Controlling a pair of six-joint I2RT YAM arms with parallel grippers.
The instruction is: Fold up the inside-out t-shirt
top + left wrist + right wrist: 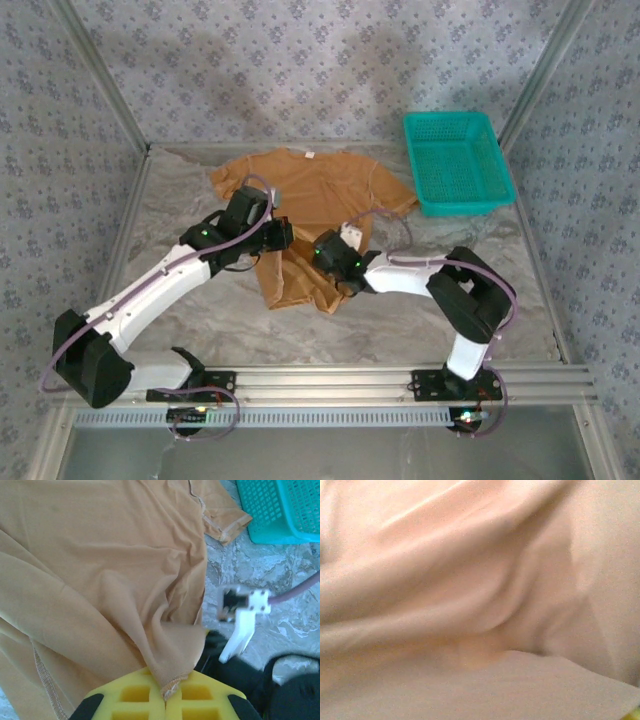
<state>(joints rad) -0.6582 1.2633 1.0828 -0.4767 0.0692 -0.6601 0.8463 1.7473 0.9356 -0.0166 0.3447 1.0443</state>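
Mid-fold: left fingers (159, 705) clamp a hem corner of the tan, thin-cloth inside-out t-shirt (320, 190), spread on the grey marbled table (480, 290) beyond them. Right fingers (348, 282) sit just beside (grip unreadable). Next, I'd say: carry the hem across.

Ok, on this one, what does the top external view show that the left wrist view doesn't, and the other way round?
Top external: the left arm and right arm from base to wrist, the t-shirt whole with its collar and white label, and the full teal basket. Left wrist: close up, the left gripper, its yellow jaws shut on a pinched fold of shirt hem, and the seam stitching. Shared: the tan shirt, part of the basket, the marbled table.
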